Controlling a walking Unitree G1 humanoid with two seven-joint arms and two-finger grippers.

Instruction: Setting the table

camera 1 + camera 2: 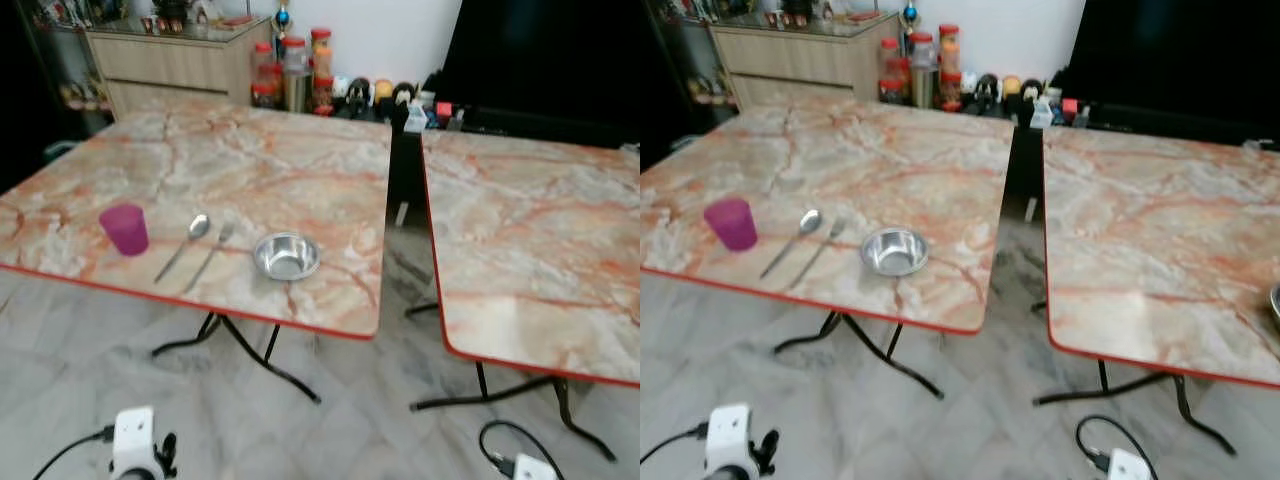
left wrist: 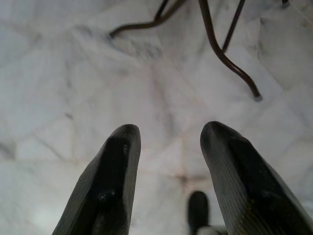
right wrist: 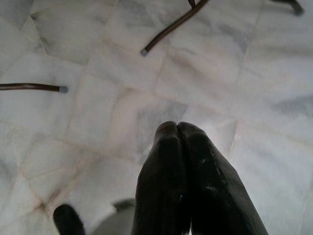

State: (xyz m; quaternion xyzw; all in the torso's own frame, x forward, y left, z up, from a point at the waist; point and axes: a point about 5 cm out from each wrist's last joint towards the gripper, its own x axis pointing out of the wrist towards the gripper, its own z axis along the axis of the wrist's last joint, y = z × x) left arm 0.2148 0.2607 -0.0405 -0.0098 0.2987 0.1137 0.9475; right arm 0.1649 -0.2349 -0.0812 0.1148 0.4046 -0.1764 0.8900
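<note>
Head views, left table point(image 1: 300, 150): marble-look top with a red edge, and basically the whole place setting sits near its front edge.
Head views, cup point(image 1: 124, 229): purple, upright, furthest to the robot's left in the row.
Head views, spoon point(image 1: 186, 242) and fork point(image 1: 209, 256): lying side by side, just apart, between the cup and the bowl, handles pointing toward the front edge.
Head views, bowl point(image 1: 286, 255): shiny metal, looks empty, just right of the fork.
Head views, right table point(image 1: 530, 240): same marble top, mostly bare; in the right eye view a sliver of something roundish peeks in at the far right edge, can't tell what.
Head views, background: a cabinet point(image 1: 175, 60) and some jars point(image 1: 292, 70) against the wall behind the tables.
Left wrist view, left gripper point(image 2: 168, 134): hanging low over the tiled floor point(image 2: 73, 88), fingers spread apart, nothing between them. Table legs point(image 2: 222, 49) curve past ahead.
Right wrist view, right gripper point(image 3: 178, 128): also hanging over the floor, fingers pressed together, holding nothing.
Step in hand: my guess is it's on the move, both grippers travelling, nothing being carried.
Next move: probably step up to the left table and reach for one piece. The flat spoon and fork look fiddly to pinch off a smooth top; the cup looks easiest.
</note>
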